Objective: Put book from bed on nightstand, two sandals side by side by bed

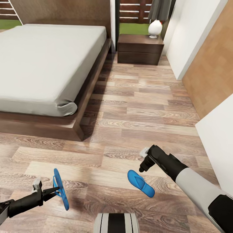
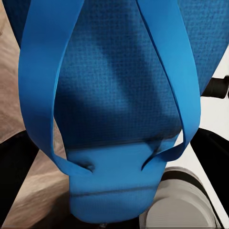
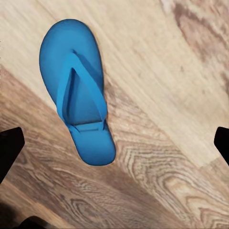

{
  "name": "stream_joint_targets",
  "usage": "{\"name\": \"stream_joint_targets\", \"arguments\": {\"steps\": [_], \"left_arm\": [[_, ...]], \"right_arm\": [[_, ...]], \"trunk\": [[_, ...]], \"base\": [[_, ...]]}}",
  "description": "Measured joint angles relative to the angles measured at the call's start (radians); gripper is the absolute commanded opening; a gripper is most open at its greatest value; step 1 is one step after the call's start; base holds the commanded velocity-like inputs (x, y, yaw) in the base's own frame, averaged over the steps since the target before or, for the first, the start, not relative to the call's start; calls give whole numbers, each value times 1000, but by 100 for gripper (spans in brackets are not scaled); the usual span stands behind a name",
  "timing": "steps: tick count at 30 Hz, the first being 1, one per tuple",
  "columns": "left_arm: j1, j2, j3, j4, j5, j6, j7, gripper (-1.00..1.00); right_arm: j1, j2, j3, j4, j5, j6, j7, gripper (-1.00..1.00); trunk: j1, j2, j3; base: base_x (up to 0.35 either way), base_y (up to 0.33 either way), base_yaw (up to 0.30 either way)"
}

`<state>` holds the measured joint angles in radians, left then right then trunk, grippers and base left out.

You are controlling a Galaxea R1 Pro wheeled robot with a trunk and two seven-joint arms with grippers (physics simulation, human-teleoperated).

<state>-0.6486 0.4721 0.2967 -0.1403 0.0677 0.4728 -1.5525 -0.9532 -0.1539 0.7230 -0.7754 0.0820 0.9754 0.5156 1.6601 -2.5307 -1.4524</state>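
My left gripper (image 1: 55,191) is shut on one blue sandal (image 1: 61,189), holding it on edge just above the wood floor, in front of the bed's foot. Up close in the left wrist view, that sandal (image 2: 114,95) shows its sole and straps. The other sandal (image 1: 140,183) lies flat on the floor, straps up. My right gripper (image 1: 142,161) hovers open just above and beyond it, apart from it. The right wrist view has this sandal (image 3: 78,90) between the spread fingertips (image 3: 9,150). The bed (image 1: 48,55) is at the upper left, a nightstand (image 1: 140,48) beside its head. The book is out of view.
A white lamp (image 1: 155,28) stands on the nightstand. White walls (image 1: 191,38) and a wood-panelled section (image 1: 210,71) close off the right side. Open plank floor (image 1: 139,106) runs between the bed's side and that wall. My own base (image 1: 116,222) is at the bottom.
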Motion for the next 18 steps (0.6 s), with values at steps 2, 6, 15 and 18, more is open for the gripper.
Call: {"name": "stream_joint_targets", "arguments": {"steps": [2,6,15,18], "left_arm": [[0,4,-1,0,-1,-3,-3,-100],[0,7,-1,1,-2,-5,-6,-100],[0,11,-1,3,-3,-6,-7,-100],[0,14,-1,3,-3,-6,-7,-100]], "right_arm": [[0,1,0,0,0,0,0,100],[0,1,-1,0,0,0,-4,100],[0,1,-2,-1,0,1,-5,100],[-1,1,-2,-1,0,1,-5,100]], "trunk": [[1,0,-8],[3,-1,-23],[7,-4,-58],[8,-4,-70]], "base": [[0,0,0],[0,0,0],[0,0,0],[0,0,0]]}}
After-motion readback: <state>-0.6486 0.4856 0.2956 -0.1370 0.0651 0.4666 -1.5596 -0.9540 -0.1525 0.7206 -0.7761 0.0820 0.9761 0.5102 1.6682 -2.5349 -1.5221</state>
